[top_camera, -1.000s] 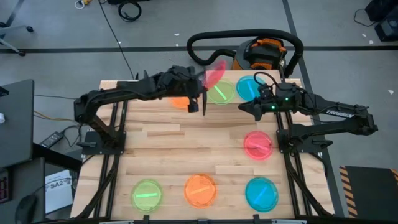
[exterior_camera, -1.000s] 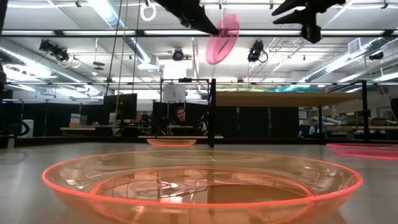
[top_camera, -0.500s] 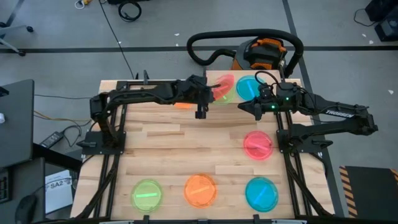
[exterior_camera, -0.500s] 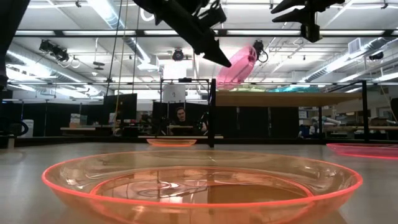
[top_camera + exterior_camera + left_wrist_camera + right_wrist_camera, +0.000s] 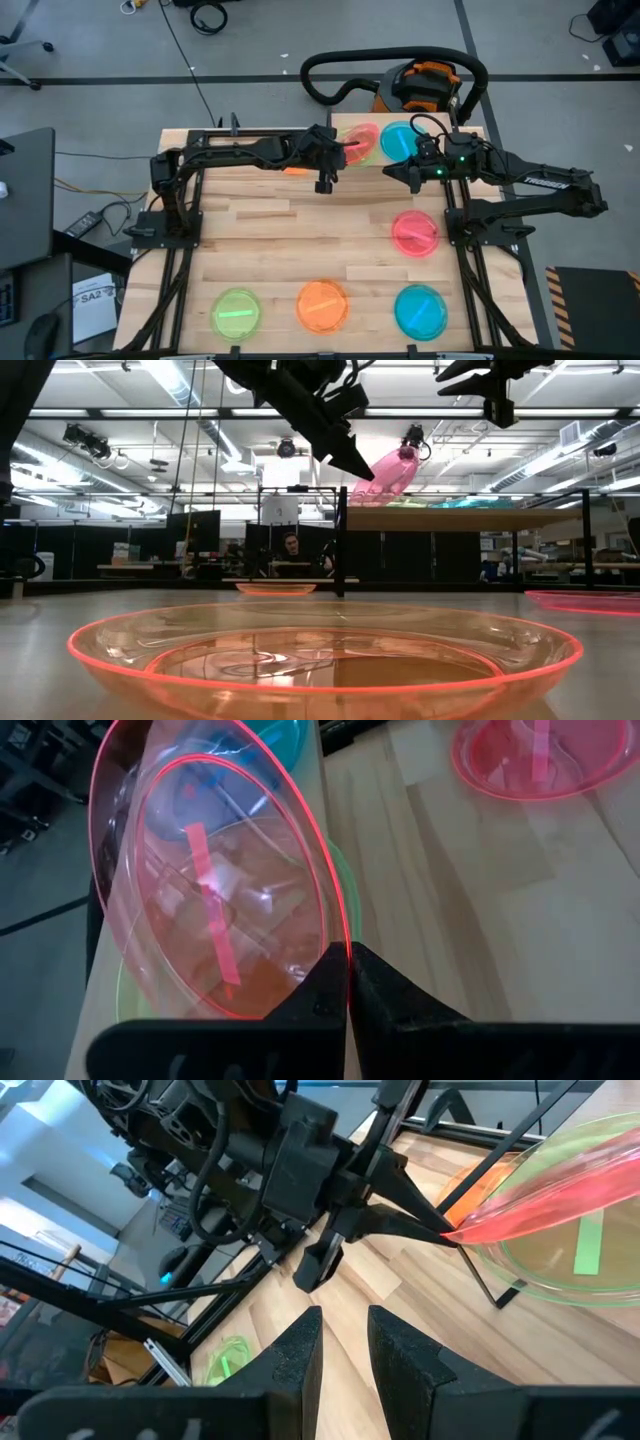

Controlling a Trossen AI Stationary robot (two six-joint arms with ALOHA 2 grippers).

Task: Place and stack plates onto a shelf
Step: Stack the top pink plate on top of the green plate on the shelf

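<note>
The big wooden plank tabletop (image 5: 260,240) is carrying everything, with the small raised light-wood shelf on its thin black frame (image 5: 470,518) standing at its far edge, toward the right corner, so plates can be gathered there in two piles. The left arm is reaching across that far edge, and the left gripper (image 5: 340,152) is pinching the rim of a round translucent pink plastic plate (image 5: 362,138), its fingers (image 5: 335,975) shut tight on the edge. It is holding the plate tilted, probably because an edge grip lets the far side touch down first and the plate slide flat onto the round translucent green plate (image 5: 570,1260) already lying on the shelf's left half. A round translucent blue plate (image 5: 400,140) is occupying the right half. The right gripper (image 5: 408,176) is hanging just beside the shelf's near right edge, its fingers (image 5: 300,1350) slightly parted and holding nothing, seemingly waiting its turn. Four more plates are lying along the near edge and right side.
</note>
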